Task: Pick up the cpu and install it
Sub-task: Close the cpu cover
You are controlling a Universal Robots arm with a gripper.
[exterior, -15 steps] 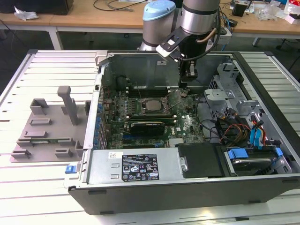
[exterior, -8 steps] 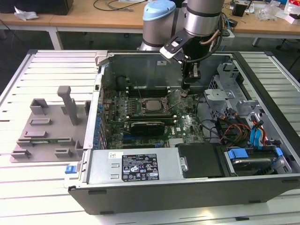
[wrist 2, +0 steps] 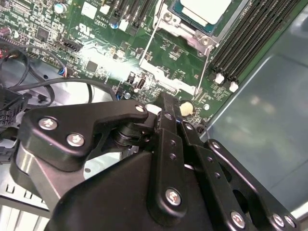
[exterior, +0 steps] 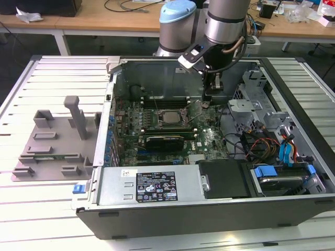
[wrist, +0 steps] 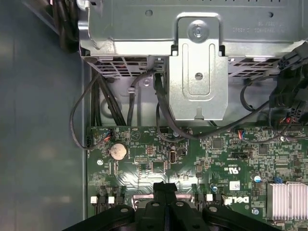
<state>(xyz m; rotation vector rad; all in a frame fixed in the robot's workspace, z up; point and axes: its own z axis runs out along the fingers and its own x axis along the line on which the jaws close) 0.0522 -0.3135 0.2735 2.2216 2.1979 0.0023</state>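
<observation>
The cpu [exterior: 168,118], a flat square chip with a silver-grey top, lies in the socket frame [exterior: 166,121] on the green motherboard inside the open computer case. In the second wrist view the cpu [wrist 2: 204,8] sits inside its metal frame, with thin wire levers [wrist 2: 204,72] beside it. My gripper [exterior: 209,97] hangs low over the board just off the socket's corner, toward the exterior view's right. Its black fingers [wrist 2: 166,113] are pressed together with nothing between them, and the gripper [wrist: 166,188] looks the same in the first wrist view.
A grey plastic fixture tray [exterior: 52,141] stands on the slatted table at the exterior view's left. Inside the case are memory slots [wrist 2: 250,43], a metal drive cage [wrist: 197,72], black cables [wrist: 120,106], a power supply [exterior: 152,185] and a drive with blue tabs [exterior: 277,178].
</observation>
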